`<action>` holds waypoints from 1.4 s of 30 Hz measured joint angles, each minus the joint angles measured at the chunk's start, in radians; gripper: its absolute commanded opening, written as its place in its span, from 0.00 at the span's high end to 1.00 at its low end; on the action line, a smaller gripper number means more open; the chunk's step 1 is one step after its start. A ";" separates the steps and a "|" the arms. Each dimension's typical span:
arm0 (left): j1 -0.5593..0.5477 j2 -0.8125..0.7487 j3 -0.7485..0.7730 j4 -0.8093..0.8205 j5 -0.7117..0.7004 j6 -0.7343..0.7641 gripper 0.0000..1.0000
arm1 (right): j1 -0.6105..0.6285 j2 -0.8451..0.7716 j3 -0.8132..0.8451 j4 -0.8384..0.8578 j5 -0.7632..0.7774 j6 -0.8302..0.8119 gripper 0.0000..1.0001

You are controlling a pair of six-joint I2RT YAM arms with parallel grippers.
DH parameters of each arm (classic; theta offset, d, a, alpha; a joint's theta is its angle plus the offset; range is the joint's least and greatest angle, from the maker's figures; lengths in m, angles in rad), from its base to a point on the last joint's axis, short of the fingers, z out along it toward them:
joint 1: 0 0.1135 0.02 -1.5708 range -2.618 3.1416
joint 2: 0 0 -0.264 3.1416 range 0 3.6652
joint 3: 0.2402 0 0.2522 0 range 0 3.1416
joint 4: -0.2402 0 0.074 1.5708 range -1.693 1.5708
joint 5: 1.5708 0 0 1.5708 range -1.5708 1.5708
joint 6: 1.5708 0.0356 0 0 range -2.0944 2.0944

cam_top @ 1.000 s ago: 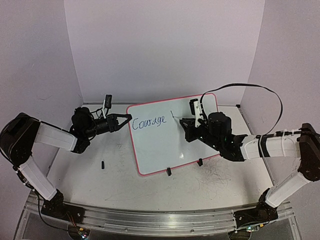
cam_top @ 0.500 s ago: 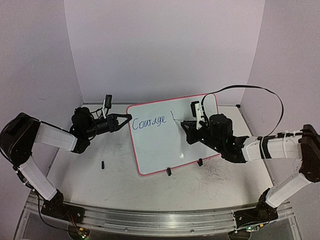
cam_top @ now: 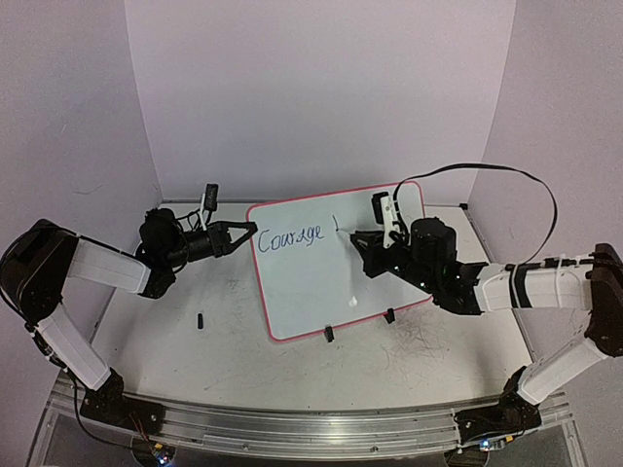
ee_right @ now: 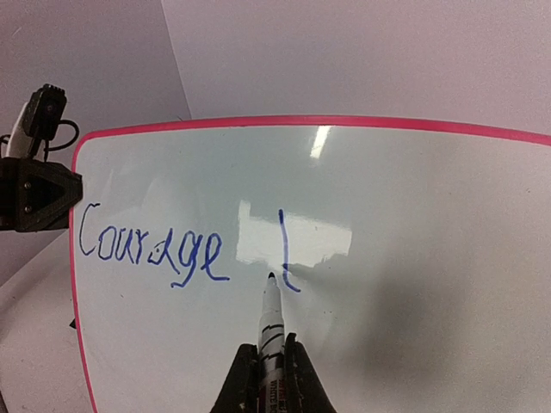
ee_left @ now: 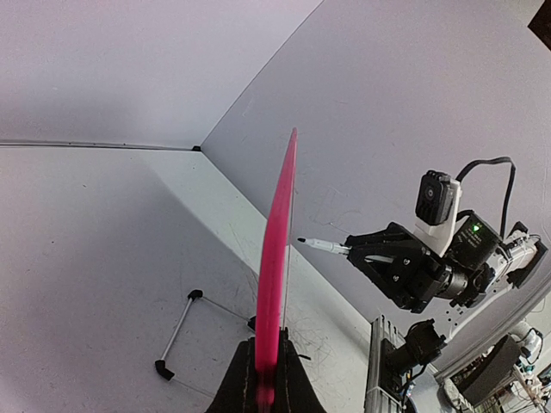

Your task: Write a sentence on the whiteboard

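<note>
- Since a second ago, our right gripper (cam_top: 358,238) has edged slightly right across the board, while our left gripper (cam_top: 249,231) has stayed put.
- We see the glossy white, red-pink-rimmed rectangular whiteboard (cam_top: 311,282) between both grippers on the scuffed grey-white tabletop (cam_top: 195,365), with small black clip feet (cam_top: 329,334) at its near edge.
- From above, the dark blue cursive writing (cam_top: 291,236) reads "Courage", followed by one short stroke.
- Only our right wrist view shows that stroke hooked at its foot. Our fingers there are clamped on a slim white marker (ee_right: 272,323), its dark tip just beside the stroke.
- Only our left wrist view shows the board edge-on, with our left fingers pinched shut on its pink rim.
</note>
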 measured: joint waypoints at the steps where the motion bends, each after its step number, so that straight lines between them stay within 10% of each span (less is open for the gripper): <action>1: 0.000 0.000 0.000 0.000 0.000 0.000 1.00 | 0.000 0.009 0.006 0.001 -0.004 0.000 1.00; 42: -0.003 0.001 0.007 -0.010 -0.001 -0.002 1.00 | 0.001 0.067 0.047 0.042 0.092 0.016 1.00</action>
